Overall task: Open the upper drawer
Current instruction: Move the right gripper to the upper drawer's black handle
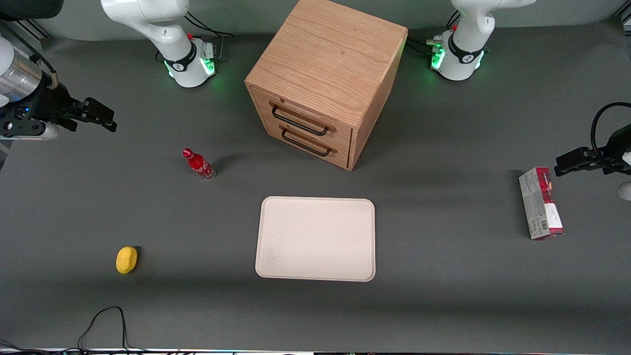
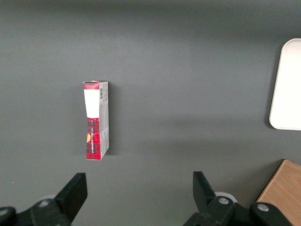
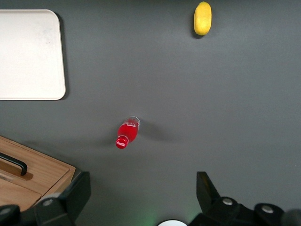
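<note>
The cube-shaped wooden cabinet (image 1: 325,64) stands at the middle of the table, farther from the front camera than the tray. Its upper drawer (image 1: 315,117) is closed, with a thin black wire handle (image 1: 299,122). The matching lower drawer (image 1: 308,143) is closed too. My right gripper (image 1: 106,117) hangs above the table toward the working arm's end, well apart from the cabinet. It is open and empty, as the right wrist view (image 3: 143,179) shows. That view catches a corner of the cabinet (image 3: 42,172) and one black handle (image 3: 14,163); I cannot tell which drawer's.
A red bottle (image 1: 198,164) (image 3: 127,134) lies between my gripper and the cabinet. A yellow fruit (image 1: 126,260) (image 3: 202,18) lies nearer the front camera. A cream tray (image 1: 315,239) lies in front of the drawers. A red-and-grey box (image 1: 540,203) lies toward the parked arm's end.
</note>
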